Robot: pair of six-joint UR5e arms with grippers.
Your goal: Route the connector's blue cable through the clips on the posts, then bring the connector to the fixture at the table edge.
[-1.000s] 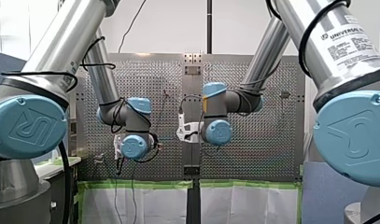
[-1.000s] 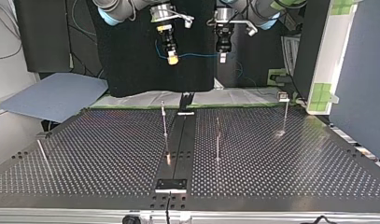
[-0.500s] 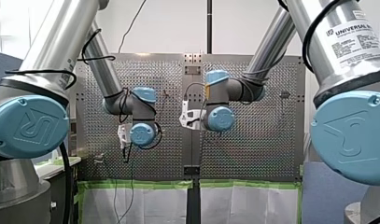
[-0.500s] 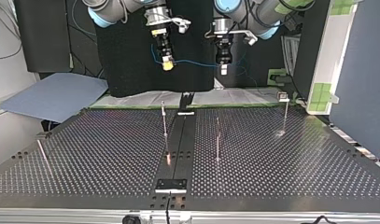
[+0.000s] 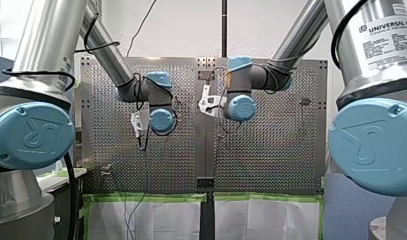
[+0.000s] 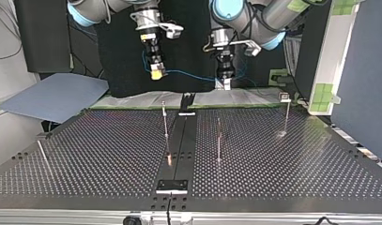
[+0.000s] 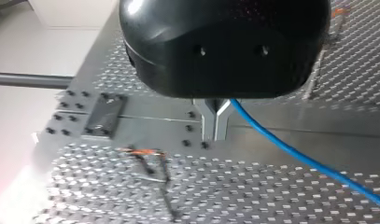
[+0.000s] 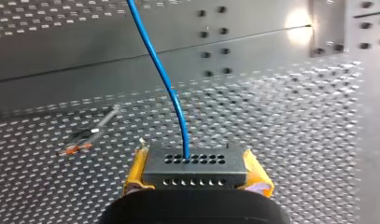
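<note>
Connector [image 8: 194, 170] sits clamped between the yellow pads [image 8: 134, 175] of the right gripper [image 8: 195, 161], with its rows of holes facing outward. The cable [image 8: 171, 88] leaves one hole and runs ahead of the jaws. The left gripper [image 7: 215, 128] has its metal fingers [image 7: 209, 125] together. The cable comes out just beside them, at their root, so it seems pinched there. In the top view the cable spans between both grippers above the table [image 6: 109, 154]. The posts [image 6: 165, 123] stand lower, apart from both jaws.
</note>
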